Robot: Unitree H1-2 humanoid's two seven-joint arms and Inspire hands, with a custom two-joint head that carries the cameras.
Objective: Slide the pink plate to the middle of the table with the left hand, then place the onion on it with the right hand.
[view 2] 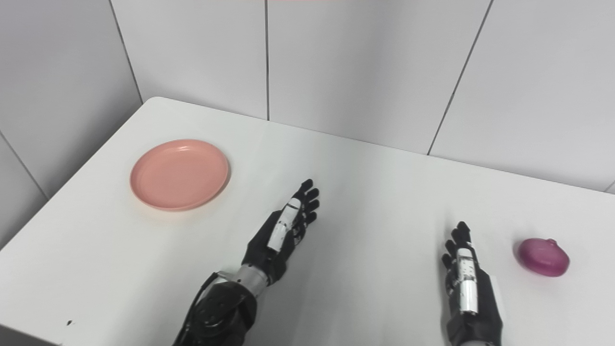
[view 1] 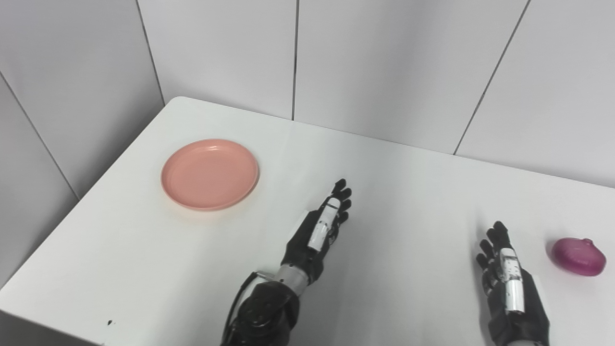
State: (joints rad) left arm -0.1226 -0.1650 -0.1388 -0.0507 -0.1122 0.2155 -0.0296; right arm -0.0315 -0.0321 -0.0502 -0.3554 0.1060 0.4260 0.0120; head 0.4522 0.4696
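Pink against the white counter (view 1: 408,192), the plate (view 1: 210,174) sits far out to the left of the left hand (view 1: 321,230), well apart from it and a little farther back toward the wall. It is empty, and it lies close to the counter's left side, not in the middle, so the slide does not look done.

The left hand comes next, over the middle of the counter. Its fingers are stretched out straight and lie close beside one another, pointing away from the robot. It holds nothing and touches nothing that I can see. I cannot tell whether it rests on the counter or floats just above it.

Farther right is the right hand (view 1: 507,274), low in the picture, fingers likewise extended and holding nothing. Just beside it, to its right and about level with its fingertips, lies the onion (view 1: 579,256), purple and glossy, resting on the counter. There is a clear gap between them.

By my reading the task stands at its very start: both steps are left. The left hand must first cross to the plate and draw it to the centre, about where that hand is now. Only then should the right hand take the onion and set it on the plate.
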